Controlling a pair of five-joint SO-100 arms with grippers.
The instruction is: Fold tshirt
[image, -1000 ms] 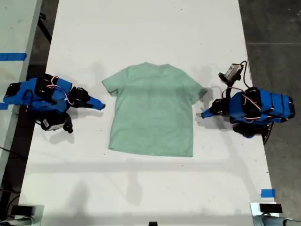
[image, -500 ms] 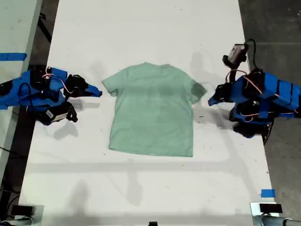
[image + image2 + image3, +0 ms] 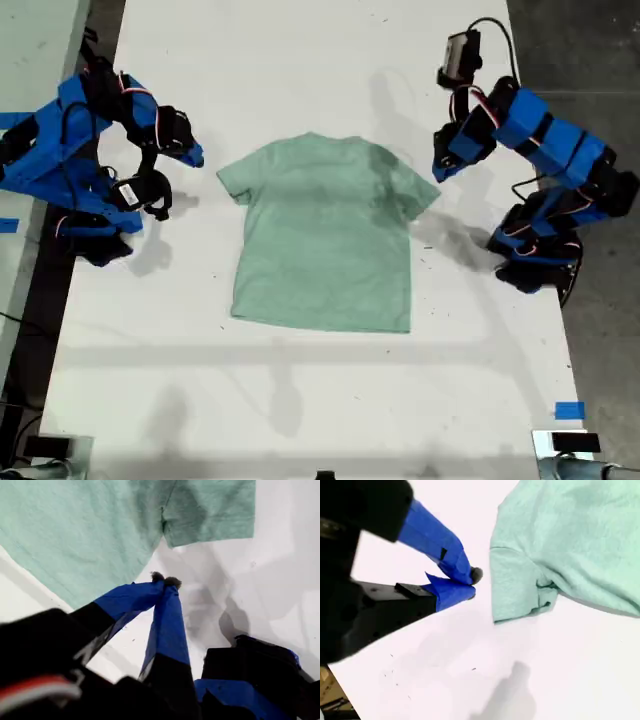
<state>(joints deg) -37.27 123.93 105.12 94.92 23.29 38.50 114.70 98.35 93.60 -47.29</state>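
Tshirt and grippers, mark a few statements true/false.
1. The tshirt lies spread flat, unfolded, on the table. True.
2. My first gripper is clamped on a sleeve. False: it is shut on nothing, tips over bare table.
3. My second gripper is beside a sleeve, not touching it. True.
4. A person's hand holds the hem. False: no hand is in view.

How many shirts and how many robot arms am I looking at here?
Mint-green tshirt: 1
Blue robot arms: 2, one at the exterior view's left, one at its right
Total: 3
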